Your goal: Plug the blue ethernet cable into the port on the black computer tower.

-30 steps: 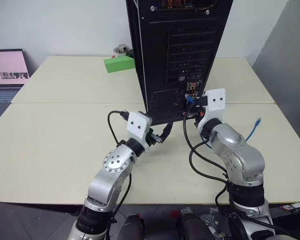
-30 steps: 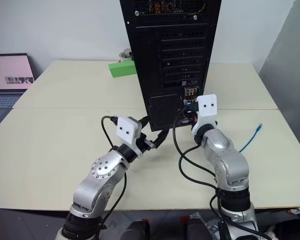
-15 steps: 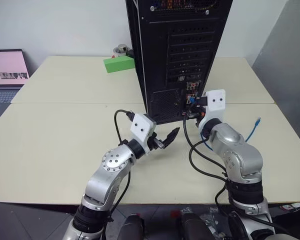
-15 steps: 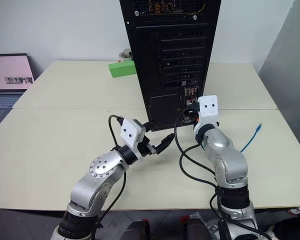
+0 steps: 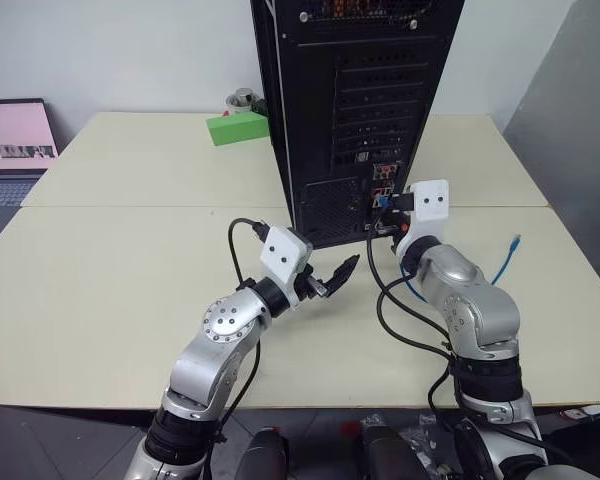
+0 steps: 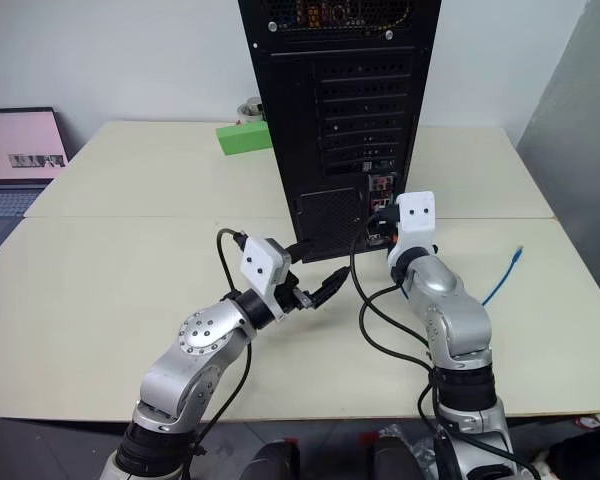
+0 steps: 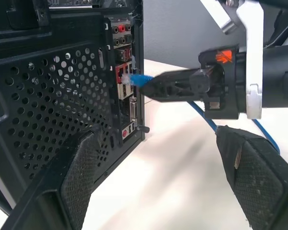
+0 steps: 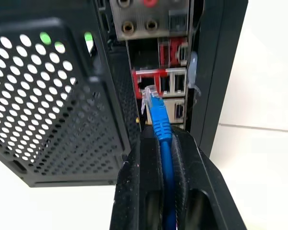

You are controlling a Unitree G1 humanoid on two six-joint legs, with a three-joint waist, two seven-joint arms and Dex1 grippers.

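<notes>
The right hand [image 8: 161, 143] clenches the thin bright-blue ethernet cable [image 8: 158, 120], its clear plug just ahead at the red-framed port [image 8: 151, 81] of the tall black metal computer tower [image 5: 355, 110]; the left hand [image 5: 330, 280] gapes empty.

Head stereo looks down over table [image 5: 100, 290]; wrist cameras close, sharing tower [image 7: 48, 96] rear.

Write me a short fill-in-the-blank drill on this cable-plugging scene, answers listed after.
1. The right claw is shut on the ____ cable.
2. The cable's clear plug points at the rear of the black ____.
3. The left claw is ____ and holds nothing.
4. Far left on the table sits a ____ with a pink screen.

Answers: blue; tower; open; laptop
</notes>
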